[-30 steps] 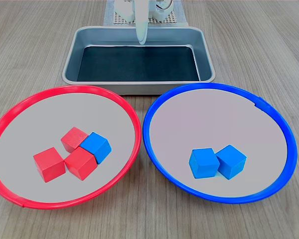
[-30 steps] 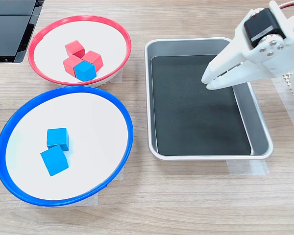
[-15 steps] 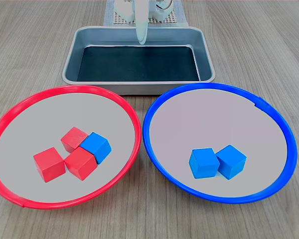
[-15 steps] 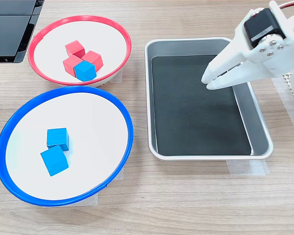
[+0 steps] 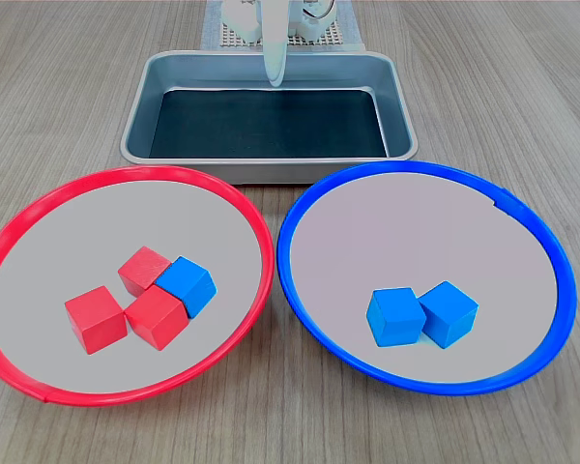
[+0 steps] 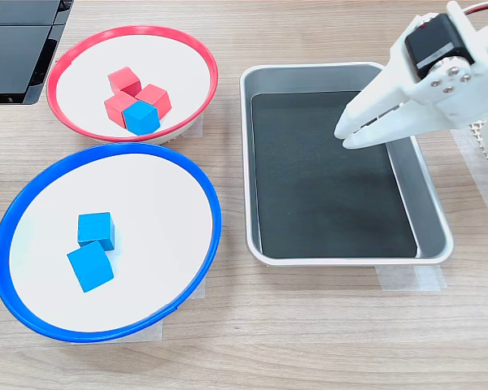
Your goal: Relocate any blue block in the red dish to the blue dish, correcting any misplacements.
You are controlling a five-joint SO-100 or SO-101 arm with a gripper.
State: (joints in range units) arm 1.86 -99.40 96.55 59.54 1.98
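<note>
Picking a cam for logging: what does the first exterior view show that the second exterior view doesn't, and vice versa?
First only: a white perforated base plate behind the metal tray, and the claw seen edge-on as one thin tip.

Second only: the claw from the side, shut and empty over the tray, its motor housing, and a black object at top left.

Both: the red dish holding three red cubes and the blue block; the blue dish holding two blue cubes.
</note>
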